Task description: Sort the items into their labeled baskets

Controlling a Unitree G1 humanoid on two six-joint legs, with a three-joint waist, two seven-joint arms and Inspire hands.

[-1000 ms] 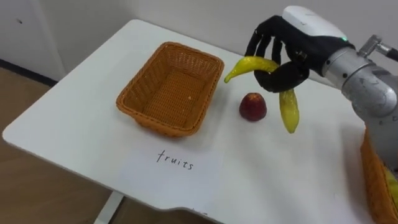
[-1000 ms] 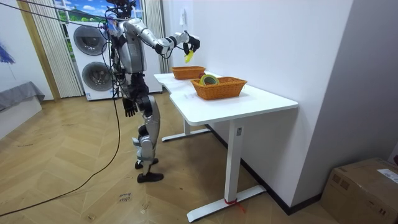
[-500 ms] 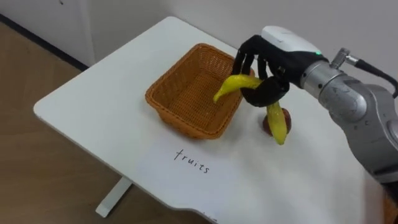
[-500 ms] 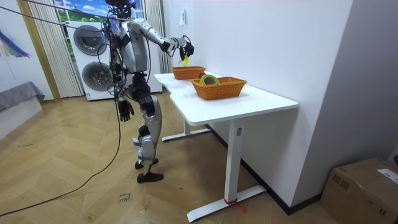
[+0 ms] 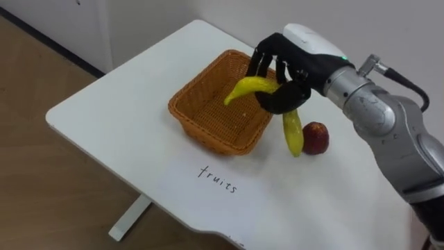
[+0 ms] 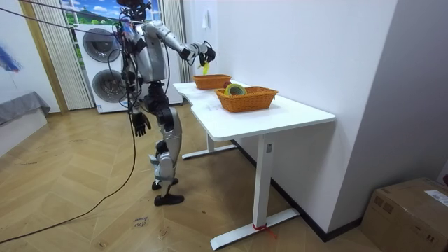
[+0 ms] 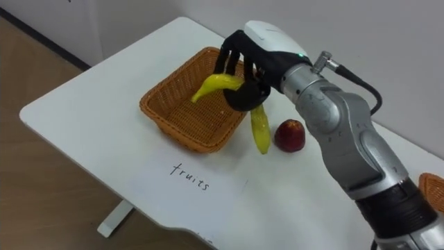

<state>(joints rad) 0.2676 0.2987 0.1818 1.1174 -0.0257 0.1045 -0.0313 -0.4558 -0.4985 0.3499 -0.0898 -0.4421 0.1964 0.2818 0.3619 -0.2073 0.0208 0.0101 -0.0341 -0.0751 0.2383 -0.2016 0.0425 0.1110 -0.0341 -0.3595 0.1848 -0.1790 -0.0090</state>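
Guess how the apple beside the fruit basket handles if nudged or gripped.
The apple looks round and lies free on the flat table, so a nudge would probably roll it. Its skin looks smooth and firm: likely rigid in a grip, maybe slippery.

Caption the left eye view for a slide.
Right robot hand holds bananas above the fruit basket's rim; apple lies beside.

Right hand (image 5: 279, 97), curled round bananas (image 5: 292, 132), moved off from above the apple (image 5: 316, 137), now over the fruit basket (image 5: 201, 135) right rim, upper banana tip over its interior.
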